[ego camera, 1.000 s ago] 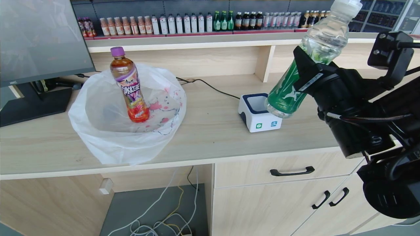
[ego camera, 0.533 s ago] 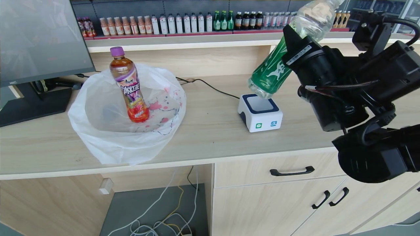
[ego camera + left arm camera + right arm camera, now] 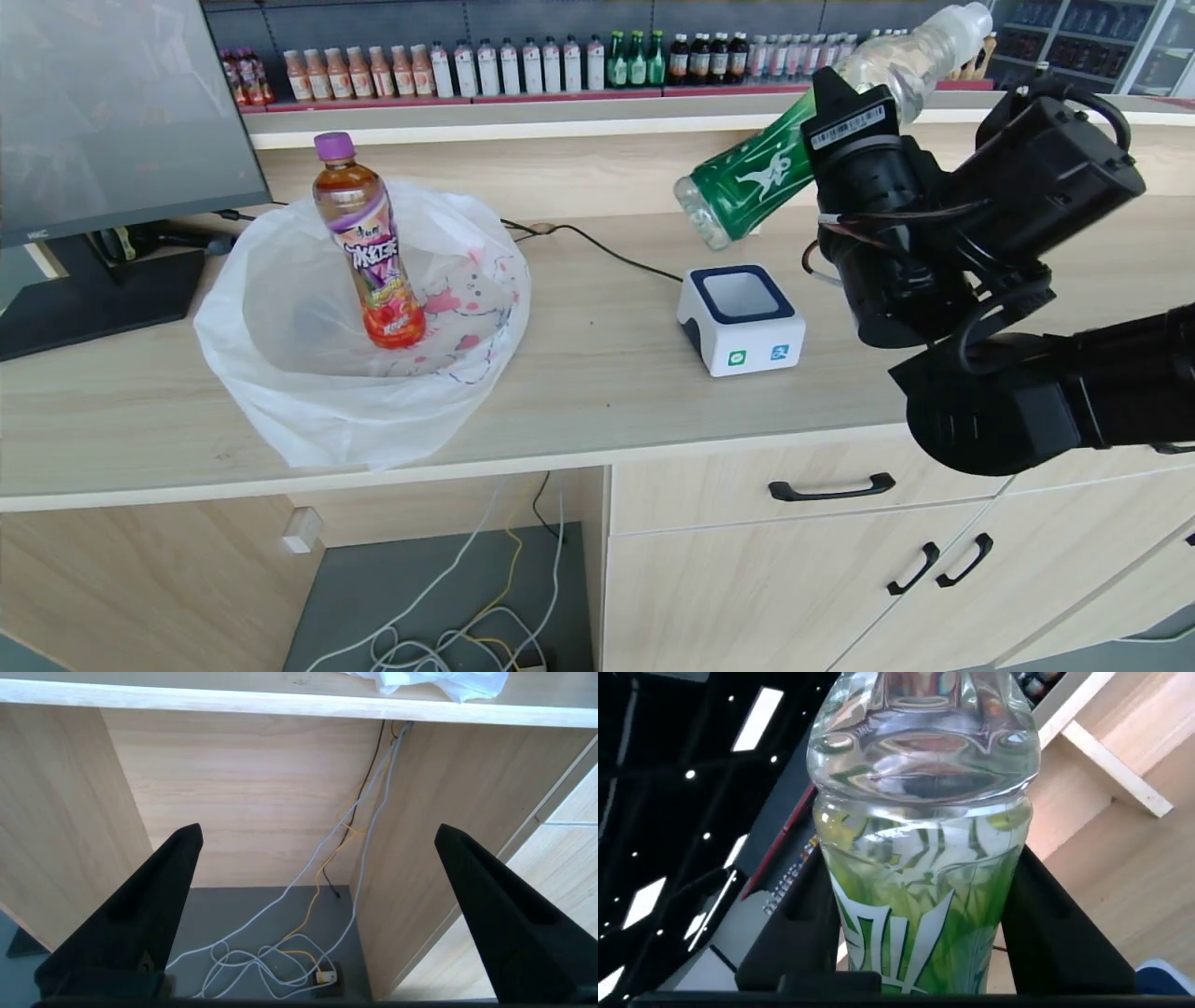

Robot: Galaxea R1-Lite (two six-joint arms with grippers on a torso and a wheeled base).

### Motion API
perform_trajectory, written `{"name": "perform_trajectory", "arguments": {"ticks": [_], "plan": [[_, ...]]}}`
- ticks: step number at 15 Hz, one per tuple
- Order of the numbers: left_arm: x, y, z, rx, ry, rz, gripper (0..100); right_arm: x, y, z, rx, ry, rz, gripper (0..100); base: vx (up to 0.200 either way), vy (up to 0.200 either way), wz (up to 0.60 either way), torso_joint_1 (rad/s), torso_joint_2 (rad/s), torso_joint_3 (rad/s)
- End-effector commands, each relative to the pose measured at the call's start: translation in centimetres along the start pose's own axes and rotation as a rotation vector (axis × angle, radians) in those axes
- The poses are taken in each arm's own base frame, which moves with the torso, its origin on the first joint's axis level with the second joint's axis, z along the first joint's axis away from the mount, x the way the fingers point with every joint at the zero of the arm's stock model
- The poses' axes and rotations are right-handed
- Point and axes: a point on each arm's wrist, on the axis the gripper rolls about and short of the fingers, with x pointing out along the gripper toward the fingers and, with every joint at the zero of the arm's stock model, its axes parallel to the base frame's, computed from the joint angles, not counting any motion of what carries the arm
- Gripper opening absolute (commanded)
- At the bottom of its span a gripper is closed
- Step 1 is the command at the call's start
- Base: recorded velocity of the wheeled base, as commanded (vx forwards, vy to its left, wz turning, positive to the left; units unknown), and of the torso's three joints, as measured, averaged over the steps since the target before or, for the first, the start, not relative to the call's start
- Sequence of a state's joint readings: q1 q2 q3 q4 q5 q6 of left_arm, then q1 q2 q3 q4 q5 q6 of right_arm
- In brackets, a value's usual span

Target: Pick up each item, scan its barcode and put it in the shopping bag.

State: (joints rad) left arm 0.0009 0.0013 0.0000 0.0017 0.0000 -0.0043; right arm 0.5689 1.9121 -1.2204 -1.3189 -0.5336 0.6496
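Clamping the green bottle (image 3: 747, 182) around its middle, your right gripper (image 3: 845, 140) holds it tilted in the air over the far side of the scanner (image 3: 740, 320), base pointing down and left. Your left gripper (image 3: 316, 833) hangs in front of the counter (image 3: 597, 383), higher than its top, jaws wide apart with nothing between them. At the left, the purple-capped bottle (image 3: 369, 252) stands upright in the shopping bag (image 3: 280, 392).

**A:** The shopping bag (image 3: 364, 392) sat on the counter (image 3: 607, 392), left of centre, with a drink bottle (image 3: 369, 247) upright inside it!

**B:** And the monitor (image 3: 112, 103) stood farther left, behind the bag. Where was the barcode scanner (image 3: 739, 320)?

**A:** On the counter, well right of the bag. Above and just behind it hung the tilted bottle (image 3: 756, 177), clamped in the right gripper (image 3: 840, 126), base toward the bag.

**B:** A stocked shelf (image 3: 560, 65) ran behind the counter. Cables (image 3: 439, 607) lay on the floor beneath it, and the left gripper (image 3: 318, 835) hung in front of the counter, higher than its top.
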Motion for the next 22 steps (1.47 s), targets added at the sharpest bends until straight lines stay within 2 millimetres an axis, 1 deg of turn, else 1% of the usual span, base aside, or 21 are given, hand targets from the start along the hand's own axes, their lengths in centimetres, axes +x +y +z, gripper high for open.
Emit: {"name": "perform_trajectory", "arguments": {"ticks": [1,3,5,9,10,11,13,15,17,21,22], "plan": [[0.0,0.0,0.0,0.0,0.0,0.001,100,0.0,-0.9,-1.2,0.046,0.03,-0.024,0,0.0,0.0,0.0,0.0,0.0,0.0],[0.0,0.0,0.0,0.0,0.0,0.001,100,0.1,-1.5,-1.8,0.106,0.03,-0.058,0,0.0,0.0,0.0,0.0,0.0,0.0],[0.0,0.0,0.0,0.0,0.0,0.001,100,0.0,-1.7,-2.1,0.162,0.023,-0.076,0,0.0,0.0,0.0,0.0,0.0,0.0],[0.0,0.0,0.0,0.0,0.0,0.001,100,-0.1,-2.9,-3.1,0.201,0.029,-0.11,0,0.0,0.0,0.0,0.0,0.0,0.0],[0.0,0.0,0.0,0.0,0.0,0.001,100,-0.1,-3.5,-3.5,0.204,0.029,-0.128,0,0.0,0.0,0.0,0.0,0.0,0.0],[0.0,0.0,0.0,0.0,0.0,0.001,100,0.2,-4.6,-3.7,0.194,0.017,-0.156,0,0.0,0.0,0.0,0.0,0.0,0.0],[0.0,0.0,0.0,0.0,0.0,0.001,100,0.8,-4.8,-3.1,0.209,-0.012,-0.152,0,0.0,0.0,0.0,0.0,0.0,0.0],[0.0,0.0,0.0,0.0,0.0,0.001,100,0.9,-5.4,-3.3,0.199,-0.011,-0.164,0,0.0,0.0,0.0,0.0,0.0,0.0],[0.0,0.0,0.0,0.0,0.0,0.001,100,1.2,-6.0,-3.1,0.21,-0.026,-0.171,0,0.0,0.0,0.0,0.0,0.0,0.0],[0.0,0.0,0.0,0.0,0.0,0.001,100,0.9,-7.0,-3.4,0.206,-0.017,-0.196,0,0.0,0.0,0.0,0.0,0.0,0.0],[0.0,0.0,0.0,0.0,0.0,0.001,100,0.9,-6.9,-3.3,0.208,-0.019,-0.194,0,0.0,0.0,0.0,0.0,0.0,0.0]]}}
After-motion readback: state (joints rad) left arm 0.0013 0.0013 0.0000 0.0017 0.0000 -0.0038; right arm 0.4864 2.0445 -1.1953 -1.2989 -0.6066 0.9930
